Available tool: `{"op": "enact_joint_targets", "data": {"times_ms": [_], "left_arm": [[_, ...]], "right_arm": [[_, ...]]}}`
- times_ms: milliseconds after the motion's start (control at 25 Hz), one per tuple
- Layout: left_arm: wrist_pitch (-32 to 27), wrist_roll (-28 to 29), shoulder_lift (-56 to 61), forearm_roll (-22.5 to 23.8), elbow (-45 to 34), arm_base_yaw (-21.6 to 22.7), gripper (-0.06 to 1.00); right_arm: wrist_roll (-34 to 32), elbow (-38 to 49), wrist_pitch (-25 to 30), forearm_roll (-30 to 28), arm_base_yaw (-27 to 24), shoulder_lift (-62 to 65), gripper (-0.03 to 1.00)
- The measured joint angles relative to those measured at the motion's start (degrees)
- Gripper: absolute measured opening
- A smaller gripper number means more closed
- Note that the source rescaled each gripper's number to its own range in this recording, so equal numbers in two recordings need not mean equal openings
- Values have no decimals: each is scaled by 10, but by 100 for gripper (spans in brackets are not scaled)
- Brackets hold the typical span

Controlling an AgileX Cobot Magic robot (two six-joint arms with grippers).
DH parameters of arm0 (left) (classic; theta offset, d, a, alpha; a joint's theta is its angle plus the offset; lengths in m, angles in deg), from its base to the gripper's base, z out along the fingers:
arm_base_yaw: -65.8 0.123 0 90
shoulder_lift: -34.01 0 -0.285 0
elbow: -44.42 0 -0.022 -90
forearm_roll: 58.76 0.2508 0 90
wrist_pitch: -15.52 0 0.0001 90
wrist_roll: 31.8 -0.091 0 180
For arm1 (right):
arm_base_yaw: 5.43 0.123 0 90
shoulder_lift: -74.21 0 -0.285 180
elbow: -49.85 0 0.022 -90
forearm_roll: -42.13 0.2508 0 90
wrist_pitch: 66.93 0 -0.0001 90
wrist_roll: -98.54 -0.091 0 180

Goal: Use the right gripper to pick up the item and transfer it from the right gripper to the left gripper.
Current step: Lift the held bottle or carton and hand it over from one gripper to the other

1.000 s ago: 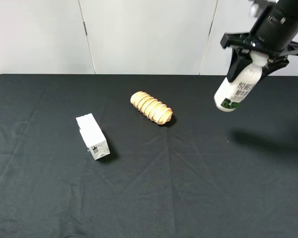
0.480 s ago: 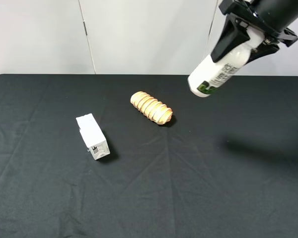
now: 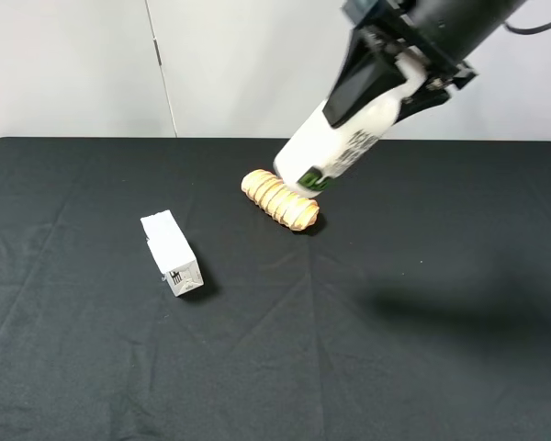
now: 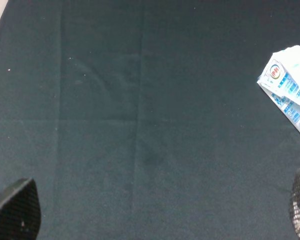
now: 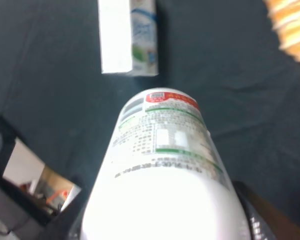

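Not one word or number is legible here. The bottle point(image 3: 338, 147) carries dark lettering along its side and a green-and-black band near its base, all too small to read. In the right wrist view its label shows a red patch, green lines and blocks of fine print, all blurred. The carton point(image 3: 170, 250) bears a dark barcode-like mark on one end. The left wrist view shows blue print and a small red round logo on it, both illegible.
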Motion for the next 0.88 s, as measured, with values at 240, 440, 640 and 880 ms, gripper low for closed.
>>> {"op": "enact_joint_targets", "data": {"times_ms": [240,440,640,880], "left_arm": [[0,0,0,0,0,0,100],[0,0,0,0,0,0,100],[1,-23,0,-7,0,0,100],[9,-107,-13,-69,0,0,100]], "right_arm": [[6,0,-10,9,55,0,2],[26,0,-24,45,67,0,2],[42,0,-33,64,67,0,2],[56,0,-42,64,67,-2,2]]}}
